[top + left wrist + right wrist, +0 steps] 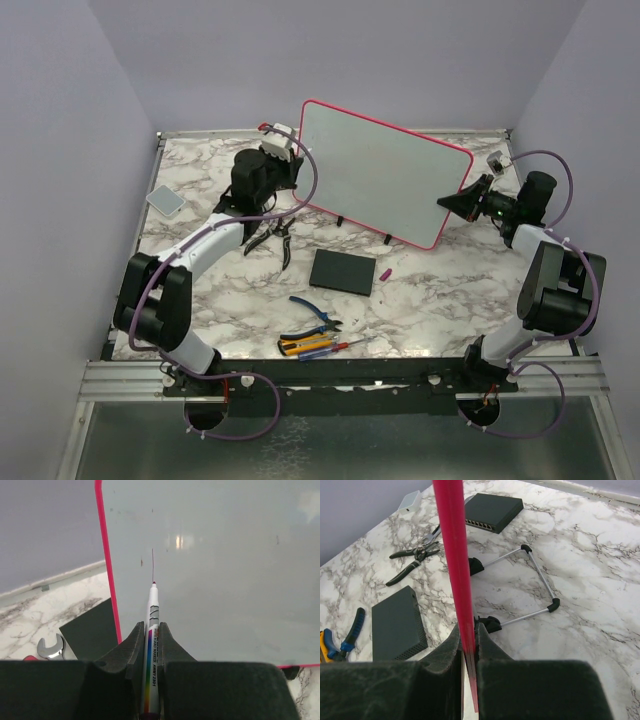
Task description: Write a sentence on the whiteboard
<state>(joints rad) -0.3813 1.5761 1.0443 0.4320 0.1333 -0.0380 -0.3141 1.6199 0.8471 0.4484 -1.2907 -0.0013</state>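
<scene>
Pink-framed whiteboard (pixel 380 170) edge in right pincer (pixel 468 630), marker (pixel 154 600) in left pincer (pixel 151 627), tip on board.

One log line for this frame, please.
phase: writing begun | left gripper: shut on marker, tip at whiteboard | right gripper: shut on frame | written: one short stroke

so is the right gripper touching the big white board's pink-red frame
Touching. The right wrist view shows the right gripper shut on the pink-red frame of the whiteboard, clamping it from both sides.
</scene>
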